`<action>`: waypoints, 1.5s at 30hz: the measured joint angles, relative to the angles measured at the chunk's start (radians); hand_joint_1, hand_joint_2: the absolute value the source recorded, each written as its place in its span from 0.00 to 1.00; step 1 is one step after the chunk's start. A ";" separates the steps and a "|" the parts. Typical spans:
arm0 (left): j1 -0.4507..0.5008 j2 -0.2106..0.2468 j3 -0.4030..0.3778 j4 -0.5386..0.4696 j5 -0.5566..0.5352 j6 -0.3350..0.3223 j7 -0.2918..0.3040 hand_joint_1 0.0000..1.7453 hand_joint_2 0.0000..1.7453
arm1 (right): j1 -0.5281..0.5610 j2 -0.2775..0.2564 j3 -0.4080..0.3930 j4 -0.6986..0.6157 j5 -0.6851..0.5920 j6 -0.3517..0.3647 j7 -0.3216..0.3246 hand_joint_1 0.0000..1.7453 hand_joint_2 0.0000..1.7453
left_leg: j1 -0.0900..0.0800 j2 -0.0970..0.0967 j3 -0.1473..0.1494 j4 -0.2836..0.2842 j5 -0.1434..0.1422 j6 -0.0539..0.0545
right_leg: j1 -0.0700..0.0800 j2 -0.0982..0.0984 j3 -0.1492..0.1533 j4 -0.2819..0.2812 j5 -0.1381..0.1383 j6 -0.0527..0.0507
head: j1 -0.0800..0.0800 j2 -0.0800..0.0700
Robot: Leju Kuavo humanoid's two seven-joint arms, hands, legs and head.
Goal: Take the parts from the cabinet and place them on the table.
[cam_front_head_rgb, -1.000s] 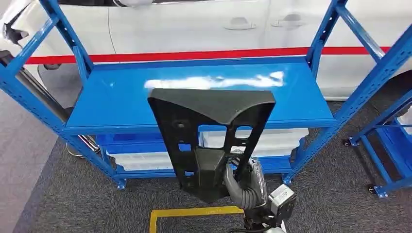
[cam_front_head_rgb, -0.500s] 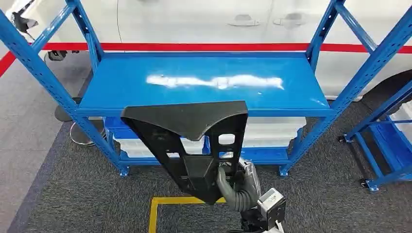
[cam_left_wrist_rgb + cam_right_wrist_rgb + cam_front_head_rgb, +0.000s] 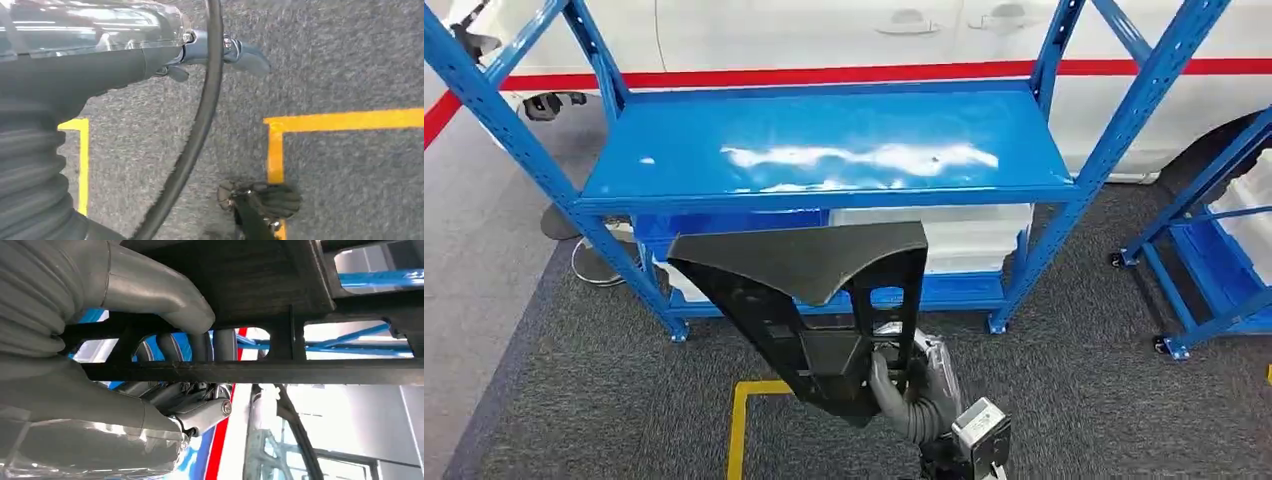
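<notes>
Before the blue rack (image 3: 824, 150), the right robot hand (image 3: 904, 385) grips a black, cut-out plastic part (image 3: 804, 290).

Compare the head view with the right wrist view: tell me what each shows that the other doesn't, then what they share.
Head view alone: the whole black part held upright in front of the blue rack, white bins on the lower shelf, grey carpet with yellow floor tape.

Right wrist view alone: the fingers hooked through an opening in the part, close up.

Both: the right hand gripping the black part, blue rack beams, and the red stripe behind.
</notes>
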 joint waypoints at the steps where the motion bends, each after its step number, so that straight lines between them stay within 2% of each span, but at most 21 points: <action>1: -0.001 0.000 0.000 0.000 -0.002 0.000 0.000 0.00 1.00 | 0.005 0.000 0.000 0.000 0.010 0.004 -0.003 1.00 1.00 | 0.000 0.000 -0.020 0.078 -0.056 -0.003 | 0.003 -0.001 -0.014 0.001 0.011 -0.002 | 0.000 0.000; 2: -0.002 0.000 0.000 0.000 -0.002 0.000 0.000 0.00 1.00 | 0.011 0.000 0.001 0.000 0.022 0.007 -0.009 1.00 1.00 | 0.000 0.000 -0.035 0.152 -0.090 -0.005 | 0.006 -0.001 -0.030 0.002 0.022 -0.003 | 0.000 0.000; 4: -0.001 0.003 0.000 0.000 -0.007 0.000 0.000 0.00 1.00 | 0.018 0.000 0.002 0.000 0.032 0.008 -0.013 1.00 1.00 | 0.000 0.000 -0.022 0.202 -0.063 -0.004 | 0.010 -0.002 -0.061 0.007 0.042 -0.002 | 0.000 0.000; 6: -0.003 0.005 0.000 0.000 -0.008 0.000 0.000 0.00 1.00 | 0.023 0.000 0.005 0.000 0.043 0.009 -0.017 1.00 1.00 | 0.000 0.000 0.069 0.094 0.019 0.000 | 0.010 -0.001 -0.091 0.019 0.058 0.003 | 0.000 0.000; 7: -0.005 0.005 0.000 0.000 -0.008 0.000 0.000 0.00 1.00 | 0.025 0.000 0.006 0.000 0.050 0.011 -0.019 1.00 1.00 | 0.000 -0.001 0.133 0.006 0.031 0.004 | 0.010 -0.001 -0.102 0.025 0.064 0.007 | 0.000 0.000; 9: -0.010 0.011 0.000 0.000 -0.009 -0.003 -0.001 0.00 1.00 | 0.031 0.000 0.008 -0.003 0.066 0.018 -0.022 1.00 1.00 | -0.007 -0.006 0.211 -0.128 -0.019 0.016 | 0.015 -0.002 -0.113 0.034 0.075 0.020 | 0.000 0.000; 13: -0.011 0.018 0.000 0.000 -0.011 -0.013 -0.004 0.00 1.00 | 0.040 -0.006 0.010 -0.005 0.082 0.023 -0.032 1.00 1.00 | -0.002 0.002 0.184 -0.133 0.016 0.045 | 0.009 0.002 -0.120 0.033 0.094 0.045 | 0.000 0.000; 16: -0.015 0.022 0.000 0.000 -0.014 -0.016 -0.007 0.00 1.00 | 0.049 -0.013 0.010 -0.006 0.084 0.018 -0.037 1.00 1.00 | -0.006 0.004 0.144 -0.132 0.049 0.062 | 0.007 0.007 -0.166 0.182 -0.080 0.053 | 0.000 0.000; 18: -0.015 0.024 0.000 0.000 -0.016 -0.016 -0.009 0.00 1.00 | 0.053 -0.017 0.010 -0.006 0.084 0.015 -0.038 1.00 1.00 | -0.010 0.005 0.116 -0.128 0.071 0.063 | 0.005 0.007 -0.190 0.310 -0.130 0.057 | 0.000 0.000; 20: -0.015 0.026 0.000 0.000 -0.016 -0.016 -0.009 0.00 1.00 | 0.057 -0.021 0.010 -0.006 0.084 0.014 -0.039 1.00 1.00 | -0.012 0.005 0.085 -0.121 0.088 0.060 | 0.004 0.007 -0.153 0.307 -0.068 0.055 | 0.000 0.000; 22: -0.016 0.026 0.000 0.000 -0.016 -0.016 -0.009 0.00 1.00 | 0.057 -0.022 0.010 -0.006 0.084 0.014 -0.039 1.00 1.00 | -0.014 0.004 0.061 -0.111 0.101 0.056 | 0.005 0.007 -0.042 0.160 -0.006 0.045 | 0.000 0.000; 24: -0.017 0.025 0.000 0.000 -0.016 -0.016 -0.010 0.00 1.00 | 0.057 -0.023 0.010 -0.012 0.085 0.014 -0.039 1.00 1.00 | -0.019 0.003 0.049 -0.101 0.111 0.046 | 0.015 0.007 0.064 -0.008 -0.052 0.027 | 0.000 0.000; 28: -0.016 0.026 0.000 0.000 -0.017 -0.016 -0.011 0.00 1.00 | 0.060 -0.023 0.010 -0.017 0.086 0.005 -0.043 1.00 1.00 | -0.016 0.002 0.047 -0.115 0.145 0.018 | 0.014 0.007 0.045 -0.019 -0.019 0.008 | 0.000 0.000; 30: -0.016 0.027 0.000 0.000 -0.019 -0.016 -0.013 0.00 1.00 | 0.064 -0.023 0.010 -0.018 0.087 -0.002 -0.046 1.00 1.00 | -0.007 -0.003 0.022 -0.055 0.050 0.012 | 0.011 0.001 0.022 -0.024 0.005 -0.010 | 0.000 0.000; 32: -0.018 0.030 0.000 0.000 -0.024 -0.016 -0.013 0.00 1.00 | 0.079 -0.025 0.010 -0.023 0.089 -0.017 -0.048 1.00 1.00 | -0.004 -0.002 -0.016 0.090 -0.060 0.004 | 0.012 0.000 -0.006 -0.021 0.025 -0.010 | 0.000 0.000; 33: -0.019 0.030 0.000 0.000 -0.029 -0.016 -0.013 0.00 1.00 | 0.088 -0.027 0.009 -0.025 0.091 -0.025 -0.048 1.00 1.00 | -0.004 -0.002 -0.027 0.154 -0.083 0.000 | 0.013 -0.001 -0.021 -0.018 0.036 -0.009 | 0.000 0.000; 35: -0.019 0.031 -0.002 0.000 -0.032 -0.016 -0.012 0.00 1.00 | 0.107 -0.032 0.010 -0.030 0.092 -0.043 -0.051 1.00 1.00 | -0.002 -0.002 -0.002 0.179 -0.039 -0.004 | 0.012 -0.002 -0.055 -0.007 0.053 -0.005 | 0.000 0.000; 37: -0.020 0.031 -0.004 0.000 -0.037 -0.016 -0.012 0.00 1.00 | 0.128 -0.037 0.009 -0.042 0.092 -0.063 -0.054 1.00 1.00 | 0.003 -0.002 0.099 0.050 0.036 -0.006 | 0.009 -0.002 -0.089 0.012 0.065 0.004 | 0.000 0.000; 39: -0.026 0.031 -0.007 0.000 -0.042 -0.016 -0.012 0.00 1.00 | 0.148 -0.042 0.008 -0.061 0.086 -0.082 -0.057 1.00 1.00 | -0.003 -0.007 0.210 -0.116 -0.013 -0.001 | 0.014 -0.001 -0.112 0.033 0.073 0.016 | 0.000 0.000; 43: -0.024 0.031 -0.015 0.000 -0.050 -0.016 -0.007 0.00 1.00 | 0.185 -0.053 0.006 -0.090 0.076 -0.111 -0.062 1.00 1.00 | -0.005 -0.009 0.187 -0.123 0.004 0.030 | 0.014 -0.003 -0.113 0.027 0.104 0.042 | 0.000 0.000; 45: -0.028 0.031 -0.017 0.001 -0.051 -0.016 -0.006 0.00 1.00 | 0.213 -0.062 0.005 -0.104 0.072 -0.129 -0.063 1.00 1.00 | -0.002 -0.001 0.165 -0.125 0.024 0.051 | 0.007 0.005 -0.135 0.072 0.028 0.048 | 0.001 0.000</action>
